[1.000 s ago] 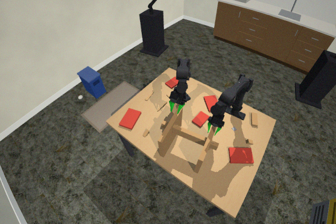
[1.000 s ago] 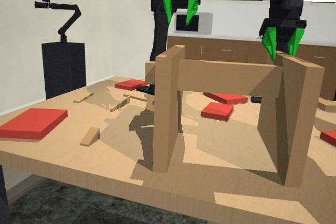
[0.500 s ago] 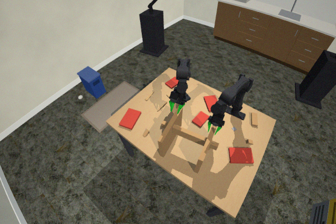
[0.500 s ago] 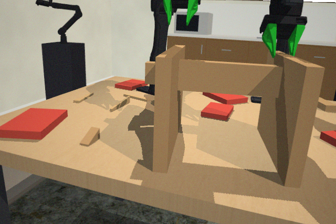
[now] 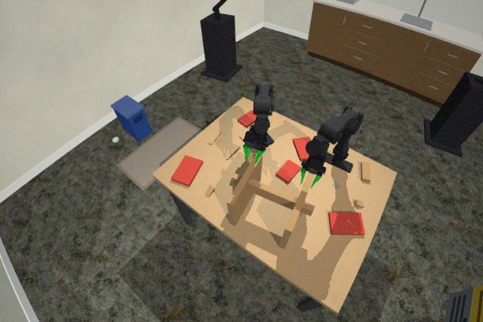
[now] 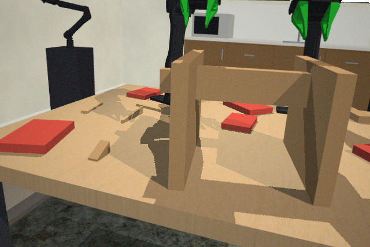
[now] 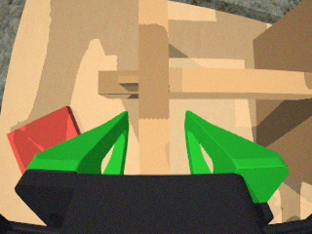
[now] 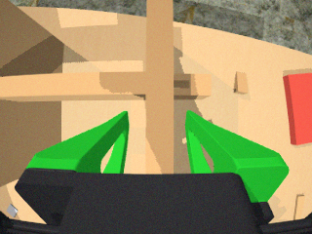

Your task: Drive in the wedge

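My left gripper (image 5: pixel 307 184) (image 6: pixel 315 40) (image 7: pixel 156 118) is open and empty above one upright end board (image 5: pixel 290 225) (image 6: pixel 334 133) (image 7: pixel 153 73). My right gripper (image 5: pixel 251 161) (image 6: pixel 196 26) (image 8: pixel 157 117) is open and empty above the other board (image 5: pixel 244 197) (image 6: pixel 179 118) (image 8: pixel 160 49). The rail (image 5: pixel 272 191) (image 6: pixel 251 84) (image 7: pixel 234 82) (image 8: pixel 49 87) spans the boards and sticks out beyond both. Dark slot patches show outside each board in the wrist views; I cannot tell which holds a wedge. A loose wedge (image 5: pixel 210 190) (image 6: pixel 100 150) (image 8: pixel 241 82) lies outside the right arm's board.
Red pads (image 5: pixel 187 170) (image 5: pixel 346 222) (image 5: pixel 288 171) lie beside and behind the frame. A small block (image 5: pixel 358 203) and a longer block (image 5: pixel 365 171) lie on the left arm's side. Thin wooden strips (image 5: pixel 214 138) (image 5: pixel 232 153) lie on the right arm's side. The boards stand tall between the arms and the front table edge.
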Robot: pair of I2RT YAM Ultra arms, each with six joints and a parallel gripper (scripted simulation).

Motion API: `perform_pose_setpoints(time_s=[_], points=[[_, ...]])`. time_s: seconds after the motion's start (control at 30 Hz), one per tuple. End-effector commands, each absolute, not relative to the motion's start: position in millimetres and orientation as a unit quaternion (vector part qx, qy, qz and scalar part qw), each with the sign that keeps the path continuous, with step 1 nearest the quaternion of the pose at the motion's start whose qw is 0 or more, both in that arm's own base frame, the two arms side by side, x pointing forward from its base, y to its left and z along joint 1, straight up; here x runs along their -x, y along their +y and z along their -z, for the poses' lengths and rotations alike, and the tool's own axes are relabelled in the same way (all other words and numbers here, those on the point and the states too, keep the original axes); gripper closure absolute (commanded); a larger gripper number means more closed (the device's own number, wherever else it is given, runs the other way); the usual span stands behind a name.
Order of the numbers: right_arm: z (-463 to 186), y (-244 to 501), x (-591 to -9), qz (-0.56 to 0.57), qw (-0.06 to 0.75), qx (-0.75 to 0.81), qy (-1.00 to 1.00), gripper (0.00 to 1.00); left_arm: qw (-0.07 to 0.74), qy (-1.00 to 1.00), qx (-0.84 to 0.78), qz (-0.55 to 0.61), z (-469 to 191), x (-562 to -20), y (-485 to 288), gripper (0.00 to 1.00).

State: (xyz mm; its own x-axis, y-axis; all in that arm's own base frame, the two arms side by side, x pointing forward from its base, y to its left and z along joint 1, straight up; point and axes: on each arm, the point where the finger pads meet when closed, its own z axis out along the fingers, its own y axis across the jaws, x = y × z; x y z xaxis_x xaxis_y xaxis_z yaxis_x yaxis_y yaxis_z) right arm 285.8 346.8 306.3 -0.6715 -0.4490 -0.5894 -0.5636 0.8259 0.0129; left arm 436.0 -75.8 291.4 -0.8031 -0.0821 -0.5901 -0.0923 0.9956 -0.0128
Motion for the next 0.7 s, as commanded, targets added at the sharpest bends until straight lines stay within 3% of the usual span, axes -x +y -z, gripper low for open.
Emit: perform_pose_setpoints(time_s=[0.0, 0.67], points=[[-337.2, 348.2, -282.5, -0.122, 0.329, 0.272, 0.896, 0.55, 0.281, 0.958, 0.049, -0.023, -299.8, -426.4, -65.7, 0.56], [-323.1, 336.7, -298.3, -0.107, 0.325, 0.263, 0.902, 0.55, 0.335, 0.941, 0.050, -0.003, -318.3, -435.6, -67.6, 0.56]])
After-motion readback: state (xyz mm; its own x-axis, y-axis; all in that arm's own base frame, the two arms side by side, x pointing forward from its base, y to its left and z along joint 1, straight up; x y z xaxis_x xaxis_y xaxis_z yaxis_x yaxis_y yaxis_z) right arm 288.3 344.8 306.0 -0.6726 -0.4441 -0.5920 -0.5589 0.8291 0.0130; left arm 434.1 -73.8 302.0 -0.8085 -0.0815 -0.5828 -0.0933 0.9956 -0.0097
